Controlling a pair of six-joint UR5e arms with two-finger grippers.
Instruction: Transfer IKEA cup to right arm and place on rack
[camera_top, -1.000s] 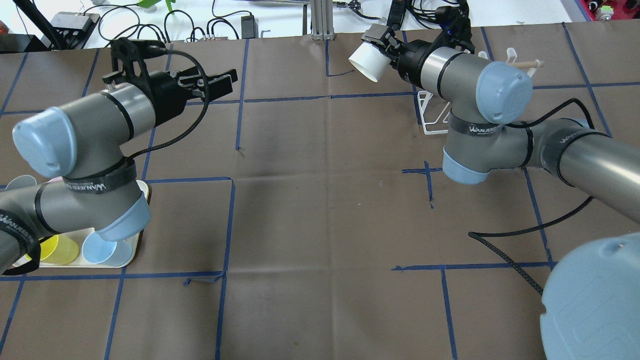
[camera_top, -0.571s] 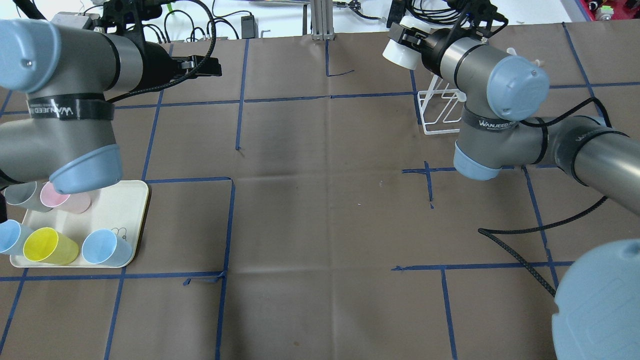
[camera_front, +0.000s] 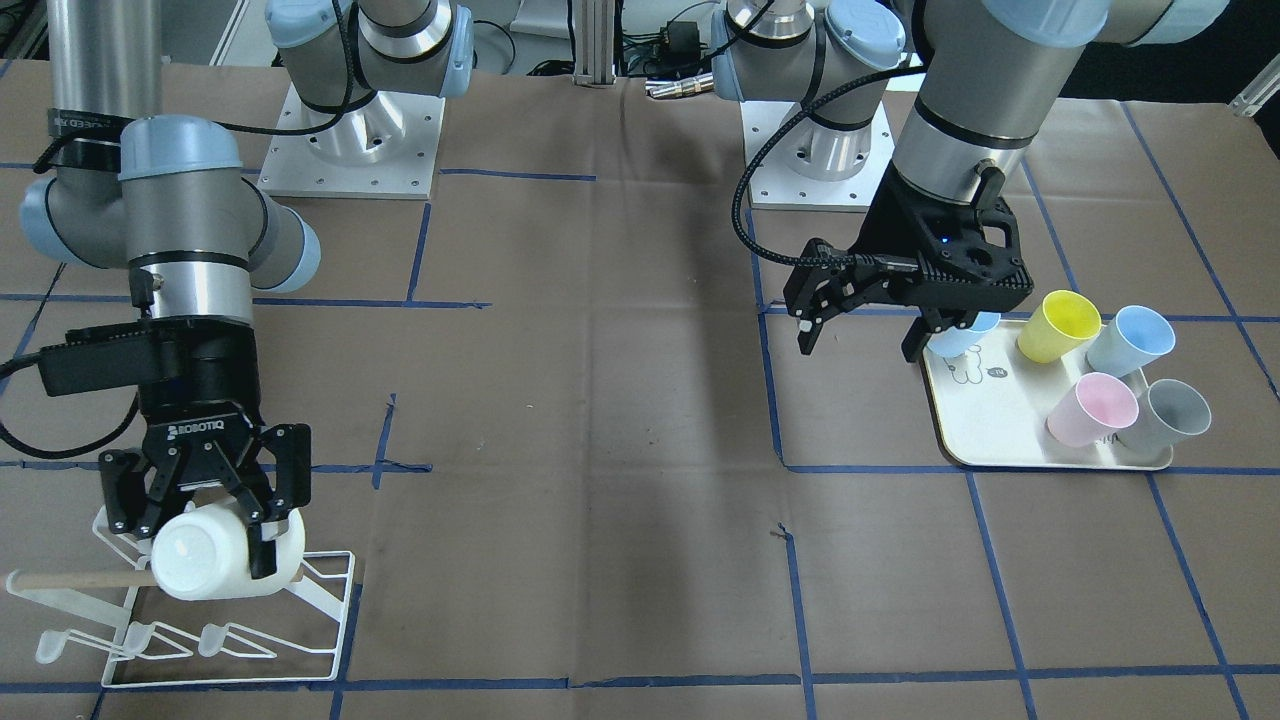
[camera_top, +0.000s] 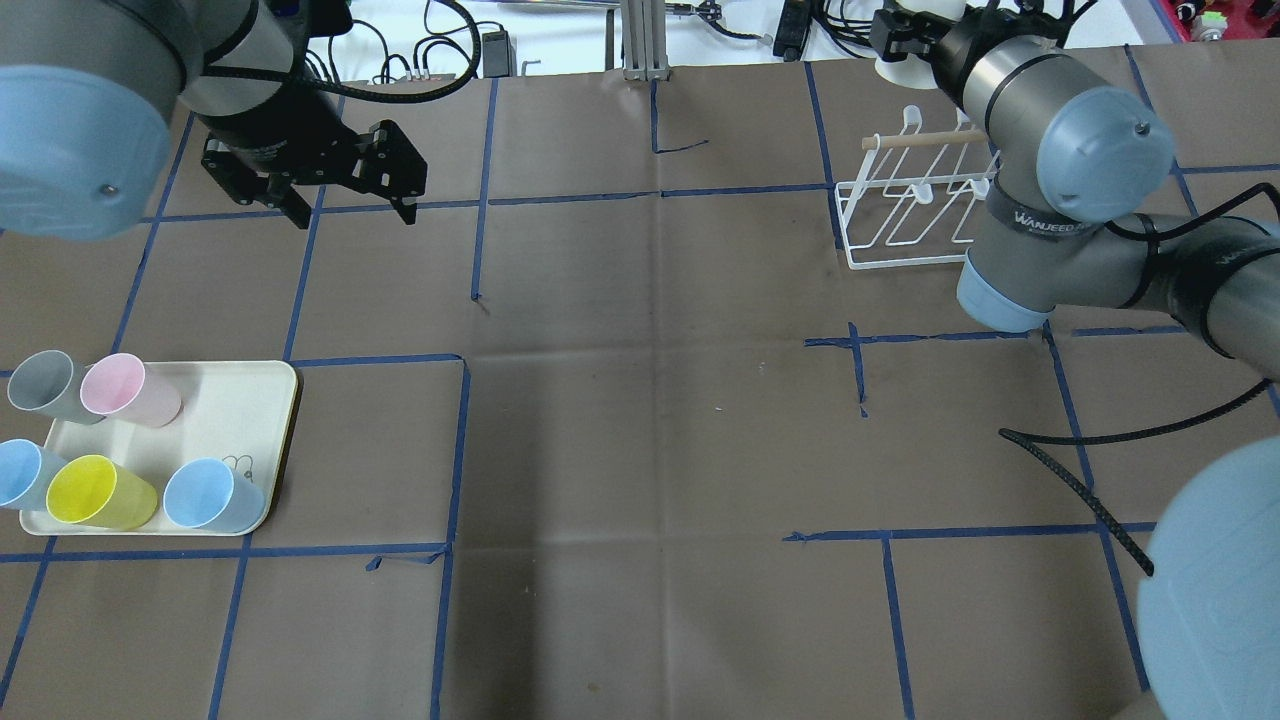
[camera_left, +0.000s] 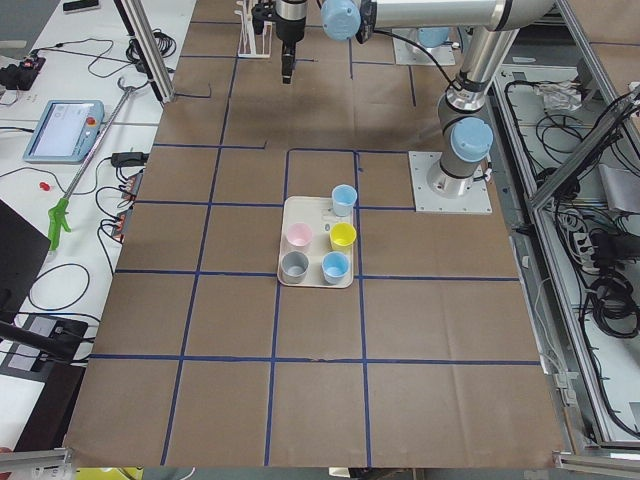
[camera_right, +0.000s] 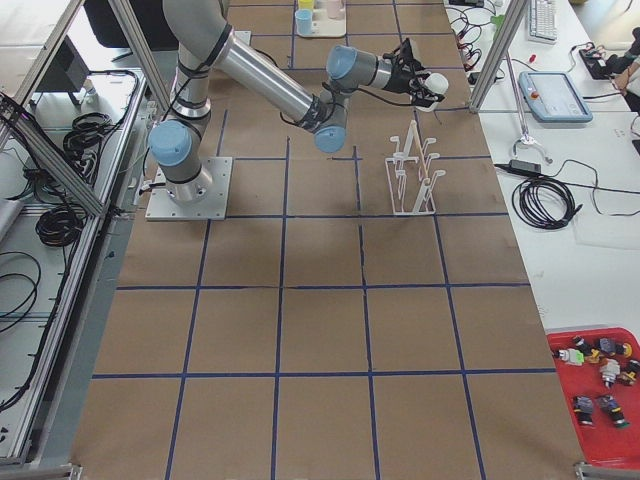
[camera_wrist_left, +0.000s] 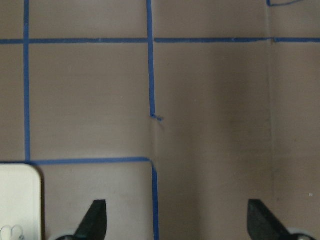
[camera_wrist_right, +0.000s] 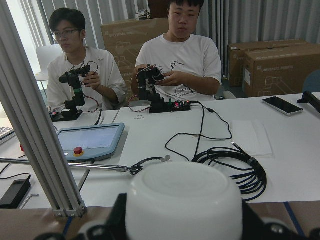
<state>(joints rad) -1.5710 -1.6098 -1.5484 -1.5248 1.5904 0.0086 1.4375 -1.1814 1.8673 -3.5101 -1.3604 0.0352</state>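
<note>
Moved: right hand (camera_front: 205, 530) has swung the white cup (camera_front: 190, 565) over the rack (camera_front: 330, 590).
Grip: clenched on the cup, which lies sideways.
Below: dowel (camera_front: 70, 579) and prongs (camera_front: 215, 638); best to lower slowly and seat the cup before releasing.
Far: left hand (camera_front: 860, 345), spread and empty.

White "ROBOTIQ" lettering stands on the black body of the right gripper (camera_front: 195, 540), at the table's far right. "WANJEED" is printed in white on a black strap (camera_top: 1045, 222) around the right arm (camera_top: 1100, 150). Print on the cardboard boxes (camera_wrist_right: 272, 67) reads "UNIVERSAL ROBOTS".
</note>
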